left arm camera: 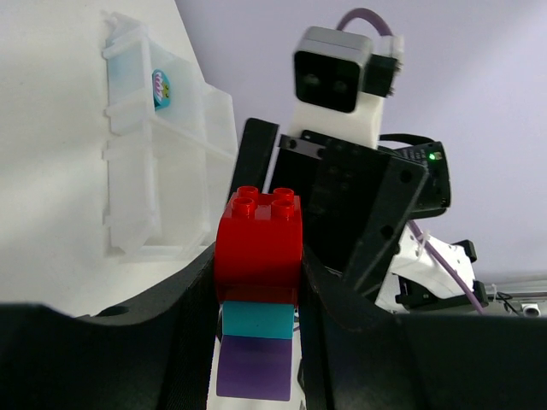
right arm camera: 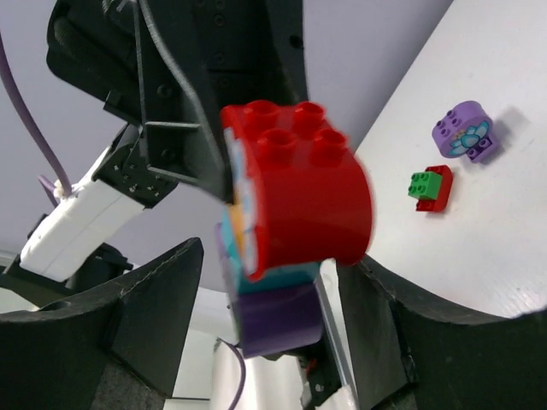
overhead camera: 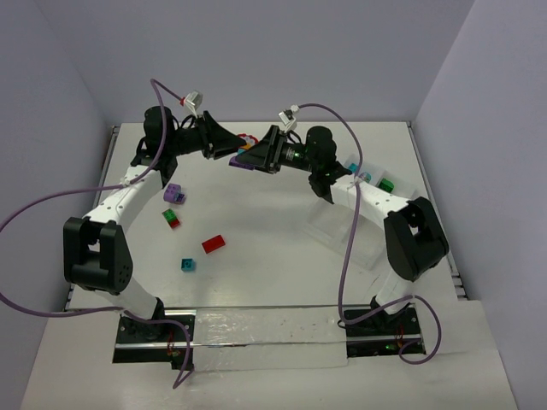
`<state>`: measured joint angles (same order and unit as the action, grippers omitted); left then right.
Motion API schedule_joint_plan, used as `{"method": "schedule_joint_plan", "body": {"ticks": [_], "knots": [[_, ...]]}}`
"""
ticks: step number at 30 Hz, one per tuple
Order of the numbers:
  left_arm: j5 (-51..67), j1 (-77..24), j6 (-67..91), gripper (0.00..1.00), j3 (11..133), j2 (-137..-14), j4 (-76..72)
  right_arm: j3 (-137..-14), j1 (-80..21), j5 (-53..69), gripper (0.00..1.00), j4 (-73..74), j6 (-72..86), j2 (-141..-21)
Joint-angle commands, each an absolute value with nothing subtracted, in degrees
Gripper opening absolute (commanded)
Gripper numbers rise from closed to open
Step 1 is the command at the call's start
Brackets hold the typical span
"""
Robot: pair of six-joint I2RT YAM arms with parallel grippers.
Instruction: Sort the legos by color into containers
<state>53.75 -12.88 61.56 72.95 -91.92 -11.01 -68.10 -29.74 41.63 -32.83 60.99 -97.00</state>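
Nearest us we count four loose lots: one teal brick (overhead camera: pixel 186 264), one red brick (overhead camera: pixel 213 244), one green-red pair (overhead camera: pixel 172 219), one purple piece (overhead camera: pixel 174 195). Farther back, the left gripper (left arm camera: pixel 258 290) clamps one red-teal-purple stack (left arm camera: pixel 256 248) in the air. The right gripper (right arm camera: pixel 269 282) brackets it with jaws apart. The tray (overhead camera: pixel 329 229) holds two bricks.

Two robot arms are reaching inward and meeting gripper to gripper, far from their bases.

The left arm (overhead camera: pixel 111 201) is bending up from its base and angling right, and the left gripper (left arm camera: pixel 258 273) is clamping a stack of bricks (left arm camera: pixel 256 243) between both fingers. The right arm (overhead camera: pixel 376 201) is mirroring it, angling left. The right gripper (right arm camera: pixel 269 282) is holding its fingers apart on either side of the same stack, with gaps showing.
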Motion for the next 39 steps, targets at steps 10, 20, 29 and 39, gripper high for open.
{"method": "schedule_joint_plan", "body": {"ticks": [10,20,29,39], "knots": [[55.4,-12.6,62.2,0.00,73.3,-89.7,-14.7,-66.2,-29.5,43.4,0.55,-51.6,70.7,-98.1],[54.7,-12.3,60.9,0.00,74.1,-89.0,-12.8,-64.2,-29.6,43.2,0.00,-51.9,71.2,-98.4],[54.0,-10.6,60.3,0.00,77.7,-89.7,-10.4,-65.7,-31.4,37.7,0.00,-20.2,48.9,-93.9],[45.0,-11.1,47.8,0.00,82.6,-90.5,7.9,-72.0,-27.5,5.7,0.00,24.9,25.8,-79.4]]}}
